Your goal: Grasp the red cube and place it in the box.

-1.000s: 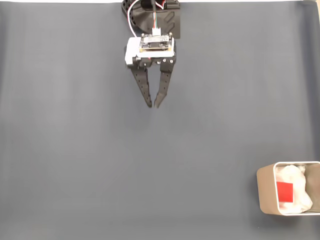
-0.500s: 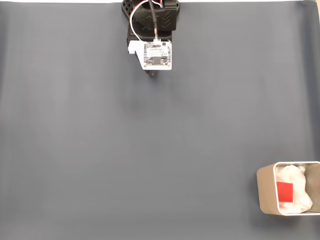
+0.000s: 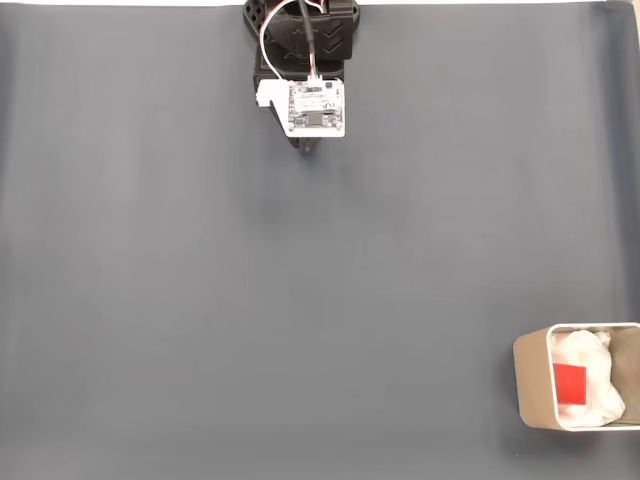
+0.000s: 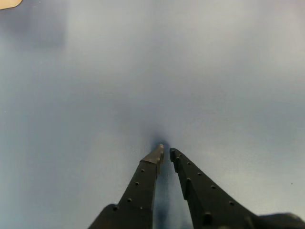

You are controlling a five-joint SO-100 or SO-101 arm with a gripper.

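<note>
Fixed view: the red cube (image 3: 569,383) is seen lying inside the box (image 3: 531,385), on crumpled white paper lining (image 3: 592,388), near the box's left wall. The box is placed at the lower right corner of the dark grey mat (image 3: 200,300), with its right side cut by the picture's edge. The arm (image 3: 303,40) is located at the top centre of the mat, folded close to its base, with a white circuit board (image 3: 316,108) facing the camera; the cube and box are well apart from it, diagonally across the mat. Wrist view: the gripper (image 4: 165,153) is shown entering from the bottom edge, its two black fingers (image 4: 143,183) brought nearly together with a narrow gap at the tips and nothing held between them, pointed at bare mat.
</note>
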